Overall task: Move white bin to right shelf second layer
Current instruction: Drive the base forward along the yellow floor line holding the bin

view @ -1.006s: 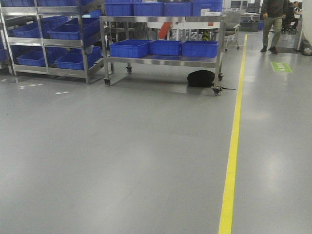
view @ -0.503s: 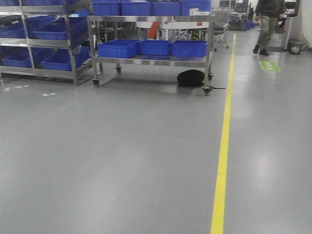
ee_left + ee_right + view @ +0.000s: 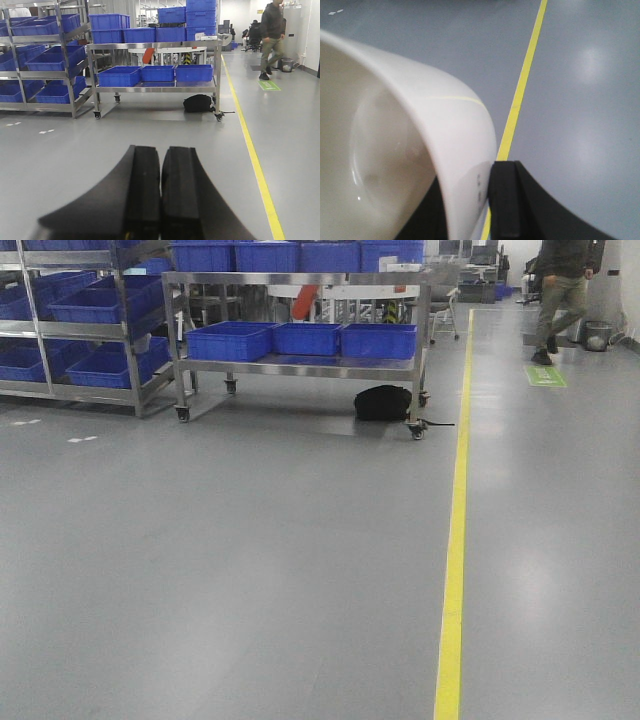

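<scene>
Grey floor (image 3: 250, 570), one yellow line (image 3: 455, 540); our right gripper (image 3: 465, 210) clamps one smooth cream-white bin (image 3: 395, 150) by its wall, our left gripper (image 3: 160, 195) pressed together.

Bright even overhead light, soft glare on floor (image 3: 590, 62), white bin (image 3: 395, 150) blurred close

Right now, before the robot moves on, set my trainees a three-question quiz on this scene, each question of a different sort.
1. True or false: the left end effector is open.
2. Which holds the bin? A: left end effector. B: right end effector. C: neither.
3. How many crates stand on the lower shelf of the cart?

Key: 1 false, its pads are pressed together; 2 B; 3 three.
</scene>
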